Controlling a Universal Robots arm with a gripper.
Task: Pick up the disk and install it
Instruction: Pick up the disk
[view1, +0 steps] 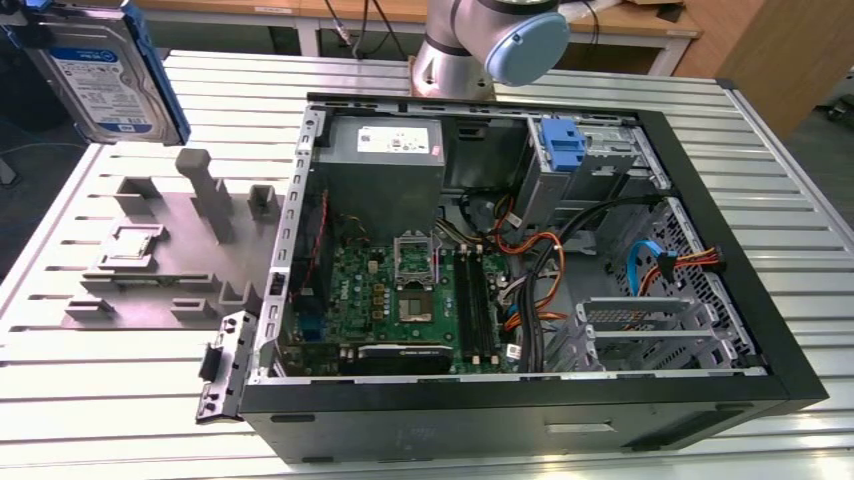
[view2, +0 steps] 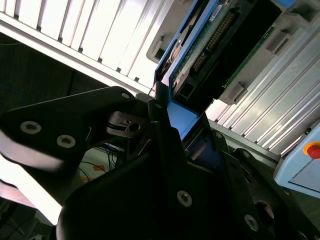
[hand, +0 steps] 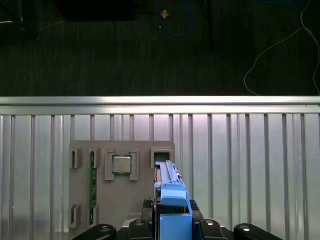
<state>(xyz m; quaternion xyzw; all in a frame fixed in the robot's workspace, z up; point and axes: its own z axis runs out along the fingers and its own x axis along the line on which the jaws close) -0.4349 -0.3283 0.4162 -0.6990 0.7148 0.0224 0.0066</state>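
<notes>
Disk (view1: 100, 75) is clamped edge-on in my pincer (hand: 172, 227), hanging above the grey tray (view1: 147, 260), long axis pointing down from me. Open computer case (view1: 787, 300) sits beside that, toward the exterior view's right.

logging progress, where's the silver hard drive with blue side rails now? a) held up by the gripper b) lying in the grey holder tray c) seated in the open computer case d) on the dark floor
a: the silver hard drive with blue side rails hangs high at the exterior view's upper left, off the grey holder tray, and in the first wrist view the gripper is clamped on it.
</notes>
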